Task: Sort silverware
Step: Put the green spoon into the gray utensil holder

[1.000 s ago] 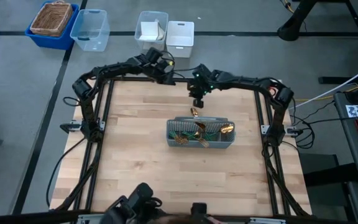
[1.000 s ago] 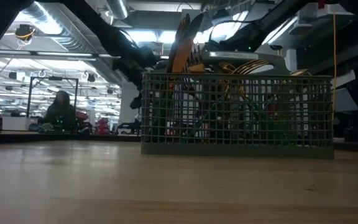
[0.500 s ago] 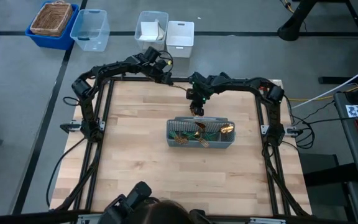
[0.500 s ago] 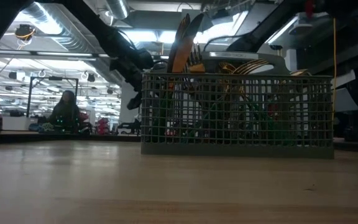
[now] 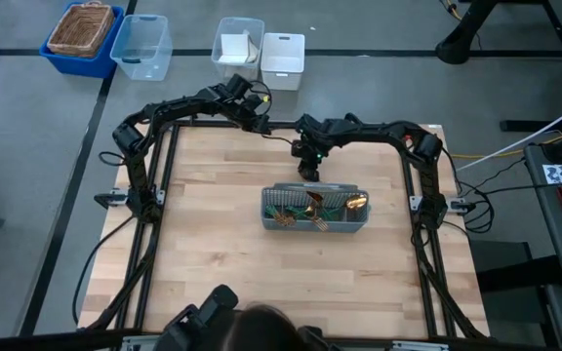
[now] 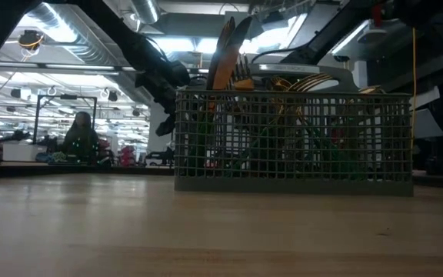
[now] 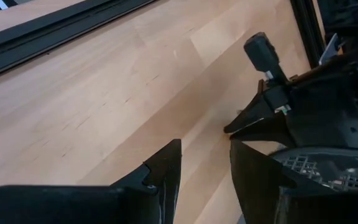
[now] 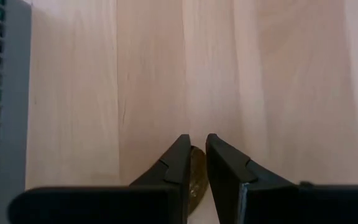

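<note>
The grey mesh caddy (image 5: 315, 210) stands mid-table with several gold, teal-handled pieces of silverware (image 5: 312, 205) in its compartments; some stick up above its rim (image 6: 227, 54). My right gripper (image 5: 307, 168) hangs just past the caddy's far side, shut on a gold piece of silverware (image 8: 197, 173). Which kind of piece it is cannot be told. The caddy's wall (image 8: 2, 93) shows beside it in the right wrist view. My left gripper (image 7: 204, 171) waits open at the table's far edge (image 5: 255, 115), holding nothing. My right gripper pinches a rounded gold part of the piece (image 8: 197, 163) between its two fingers (image 8: 176, 163), coming from above and pointing down at the table. The rest of the piece is hidden under the fingers, so I cannot tell whether it touches the wood.
Bare wooden tabletop (image 5: 222, 253) lies all around the caddy, inside a black frame (image 5: 154, 195). Beyond the far edge stand white bins (image 5: 283, 54), a clear tub (image 5: 141, 44) and a blue bin with a basket (image 5: 81, 34). A person (image 6: 79, 138) shows far behind.
My right gripper has moved a little toward the caddy's far side, still shut, and has come down toward the table top. The gold piece that showed below the gripper in the high view is now hidden under it.
</note>
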`<state>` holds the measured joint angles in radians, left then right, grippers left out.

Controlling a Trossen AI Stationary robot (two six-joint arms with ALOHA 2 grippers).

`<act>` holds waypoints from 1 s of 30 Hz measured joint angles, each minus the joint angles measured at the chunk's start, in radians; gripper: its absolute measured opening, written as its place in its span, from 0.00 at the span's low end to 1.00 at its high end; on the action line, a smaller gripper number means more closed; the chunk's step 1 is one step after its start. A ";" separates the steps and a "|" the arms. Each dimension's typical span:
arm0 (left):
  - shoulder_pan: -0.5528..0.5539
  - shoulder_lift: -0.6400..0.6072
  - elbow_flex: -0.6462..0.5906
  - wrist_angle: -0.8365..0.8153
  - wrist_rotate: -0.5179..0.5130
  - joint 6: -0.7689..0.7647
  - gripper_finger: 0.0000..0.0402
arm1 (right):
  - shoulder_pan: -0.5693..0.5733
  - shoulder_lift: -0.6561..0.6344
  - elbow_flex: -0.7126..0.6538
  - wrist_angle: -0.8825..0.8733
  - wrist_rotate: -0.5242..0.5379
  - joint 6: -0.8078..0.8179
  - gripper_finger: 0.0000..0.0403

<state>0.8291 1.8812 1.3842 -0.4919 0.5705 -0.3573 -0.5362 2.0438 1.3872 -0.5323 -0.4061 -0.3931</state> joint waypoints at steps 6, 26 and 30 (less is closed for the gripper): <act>0.000 0.000 0.000 0.000 0.000 0.014 0.32 | -0.001 0.000 0.060 -0.074 0.004 0.009 0.13; 0.000 0.000 0.000 0.002 -0.001 0.046 0.32 | 0.000 0.000 0.082 -0.134 0.054 0.279 0.23; 0.000 0.001 0.000 0.002 -0.001 0.055 0.32 | 0.000 0.000 0.082 -0.156 0.055 0.334 0.38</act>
<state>0.8291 1.8820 1.3842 -0.4904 0.5694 -0.3019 -0.5362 2.0438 1.4689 -0.6888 -0.3508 -0.0593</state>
